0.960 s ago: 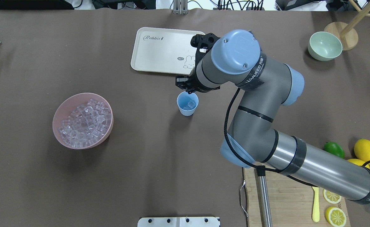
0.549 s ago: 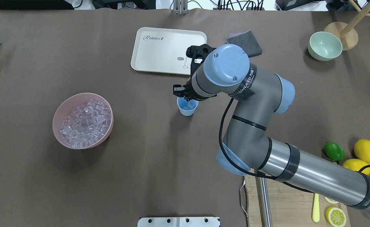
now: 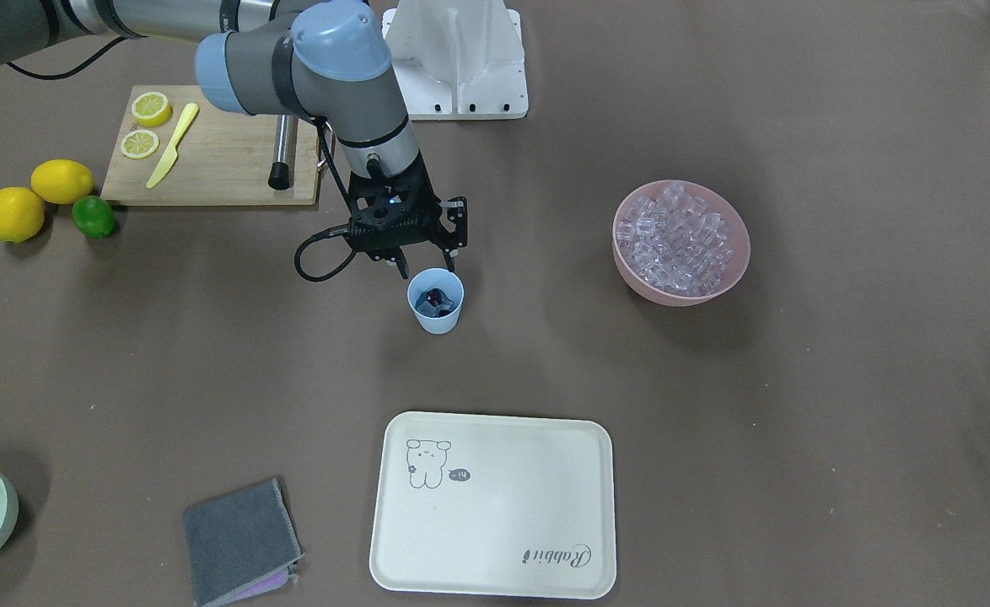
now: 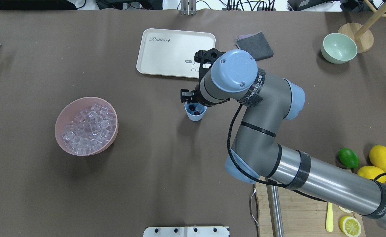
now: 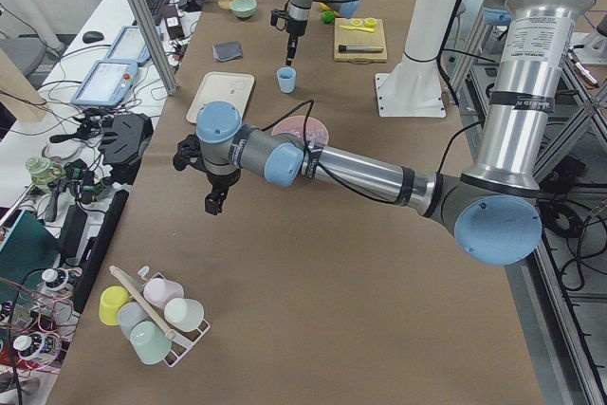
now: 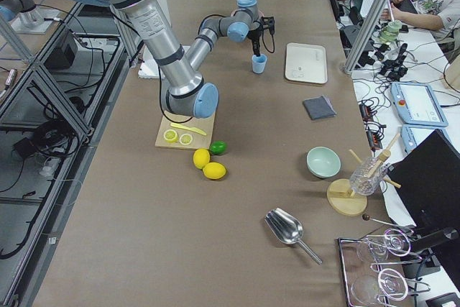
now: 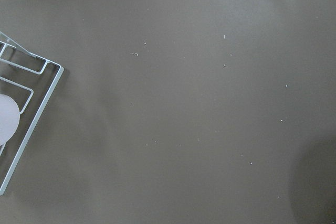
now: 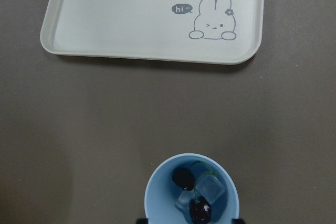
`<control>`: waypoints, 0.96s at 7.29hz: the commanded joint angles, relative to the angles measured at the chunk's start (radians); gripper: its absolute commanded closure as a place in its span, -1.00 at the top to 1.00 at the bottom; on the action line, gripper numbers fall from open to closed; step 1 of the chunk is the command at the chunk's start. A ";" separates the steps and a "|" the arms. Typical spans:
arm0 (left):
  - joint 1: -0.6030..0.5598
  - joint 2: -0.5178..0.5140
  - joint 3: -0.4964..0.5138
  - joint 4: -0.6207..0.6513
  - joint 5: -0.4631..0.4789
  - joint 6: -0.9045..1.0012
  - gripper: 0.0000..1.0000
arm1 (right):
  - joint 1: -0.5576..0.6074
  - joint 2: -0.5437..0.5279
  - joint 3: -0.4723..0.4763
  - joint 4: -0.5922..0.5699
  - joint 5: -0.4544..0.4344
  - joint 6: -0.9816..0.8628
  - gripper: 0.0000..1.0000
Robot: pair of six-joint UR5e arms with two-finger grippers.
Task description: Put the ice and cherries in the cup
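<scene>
The light-blue cup (image 4: 195, 114) stands upright at the table's middle. In the right wrist view the cup (image 8: 157, 192) holds two dark cherries (image 8: 184, 178) joined by a thin green stem, lying on clear ice cubes (image 8: 211, 187). My right gripper (image 3: 423, 263) hangs just above the cup's rim on the robot's side, open and empty. More ice (image 4: 89, 128) fills the pink bowl (image 4: 59, 122) on the left. My left gripper (image 5: 214, 202) hovers over bare table far from the cup; I cannot tell if it is open or shut.
A cream rabbit tray (image 4: 166, 49) lies just beyond the cup, a grey cloth (image 4: 254, 45) beside it. A pale-green bowl (image 4: 339, 47) is at far right. A lime (image 4: 348, 157), lemons and a cutting board (image 3: 217, 160) are near the right arm's base. A cup rack (image 5: 152, 315) stands near the left gripper.
My right gripper moved down a little over the cup. The cup held only ice before; the cherries now lie inside it, let go by the gripper.
</scene>
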 commanded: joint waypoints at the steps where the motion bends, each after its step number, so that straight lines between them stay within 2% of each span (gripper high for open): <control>1: 0.000 0.002 0.003 0.007 0.004 0.000 0.97 | 0.117 -0.016 -0.018 -0.014 0.049 -0.056 0.97; 2: -0.002 0.001 0.018 0.012 0.010 -0.001 0.97 | 0.265 -0.069 -0.080 -0.006 0.145 -0.283 0.97; 3: 0.000 -0.008 0.056 0.010 0.015 0.000 0.97 | 0.409 -0.088 -0.181 -0.002 0.272 -0.476 0.97; 5: -0.029 0.004 0.074 0.010 0.014 0.000 0.97 | 0.620 -0.221 -0.213 -0.008 0.380 -0.831 0.97; 6: -0.053 0.037 0.080 0.007 0.014 0.002 0.97 | 0.748 -0.260 -0.229 -0.011 0.528 -0.977 0.97; 7: -0.060 0.054 0.077 0.002 0.014 0.002 0.97 | 0.860 -0.296 -0.233 -0.015 0.630 -1.138 0.97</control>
